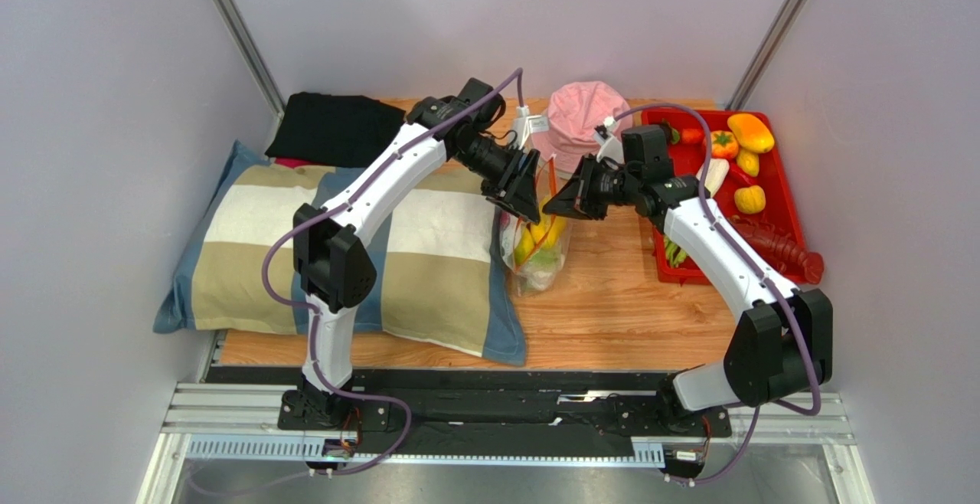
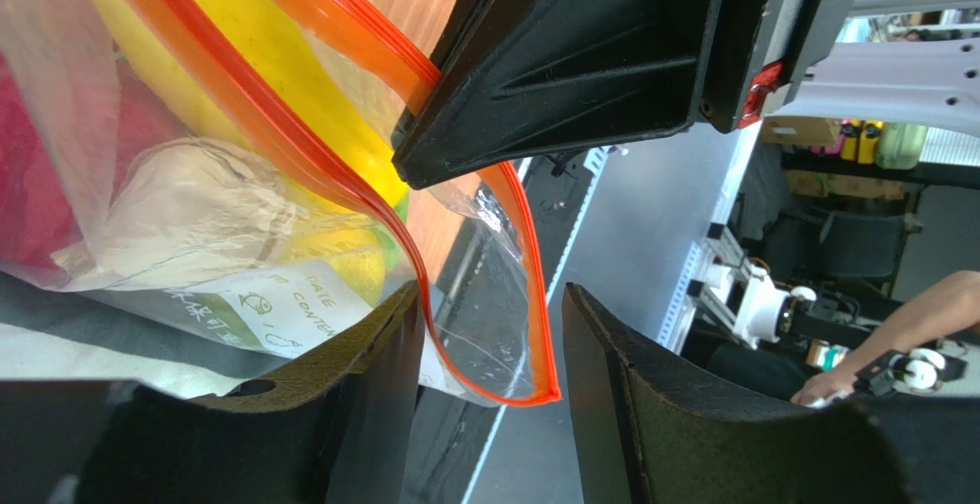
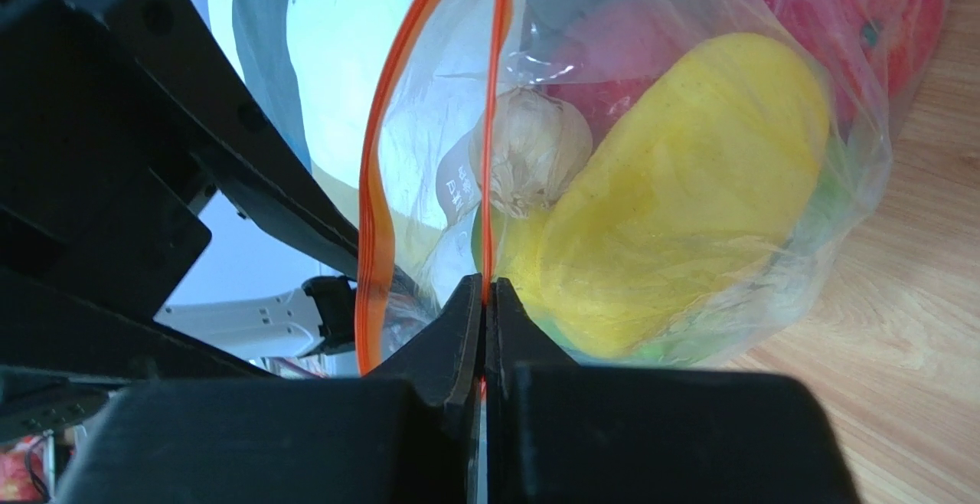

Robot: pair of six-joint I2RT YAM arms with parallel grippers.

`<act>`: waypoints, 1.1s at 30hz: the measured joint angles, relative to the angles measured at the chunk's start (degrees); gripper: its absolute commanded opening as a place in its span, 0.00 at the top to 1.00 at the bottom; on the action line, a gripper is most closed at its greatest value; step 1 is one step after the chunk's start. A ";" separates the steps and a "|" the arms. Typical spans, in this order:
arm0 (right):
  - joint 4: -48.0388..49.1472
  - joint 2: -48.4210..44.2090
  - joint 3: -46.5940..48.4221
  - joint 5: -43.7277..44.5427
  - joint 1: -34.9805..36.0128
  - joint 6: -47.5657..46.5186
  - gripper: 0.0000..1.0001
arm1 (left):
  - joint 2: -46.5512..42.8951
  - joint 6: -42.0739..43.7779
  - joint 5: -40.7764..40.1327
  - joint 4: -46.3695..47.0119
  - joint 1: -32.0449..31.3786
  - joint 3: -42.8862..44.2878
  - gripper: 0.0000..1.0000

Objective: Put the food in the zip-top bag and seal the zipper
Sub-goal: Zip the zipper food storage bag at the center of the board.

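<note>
Fingers of the right arm [image 3: 454,337] are clenched on one lip of the thin orange-red zipper strip [image 3: 492,125]; the other lip bows away from it, so the mouth gapes. The clear, crinkly zip-top bag [image 1: 538,254] stands on the wooden counter [image 1: 621,309], between the striped pillow [image 1: 437,251] on the left and the red tray [image 1: 797,215] on the right. It holds glossy yellow, red and white toy food [image 3: 690,182]. Across the bag, fingers of the left arm [image 2: 374,355] stand released, with the bag's corner hanging between them. The step in hand looks like getting hold of the mouth for sealing, though more toy pieces [image 1: 750,133] lie on the tray. Next, the left fingers would need both lips brought together and lined up before they pinch and press along the strip.
</note>
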 measured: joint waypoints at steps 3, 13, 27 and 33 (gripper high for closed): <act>1.11 0.44 0.00 1.22 0.02 2.32 1.00 | 0.00 -0.63 -1.81 0.90 -0.68 -0.61 0.43; 1.60 2.91 0.96 4.20 0.79 5.40 1.00 | 0.00 -4.87 -13.73 4.24 -4.15 -1.57 0.43; 0.74 4.37 4.92 8.57 2.32 5.81 1.00 | 0.13 -6.78 -24.55 5.42 -6.49 -0.22 0.40; 0.68 5.60 5.57 9.55 2.73 5.81 1.00 | 0.24 -7.67 -24.15 5.84 -6.56 0.70 0.13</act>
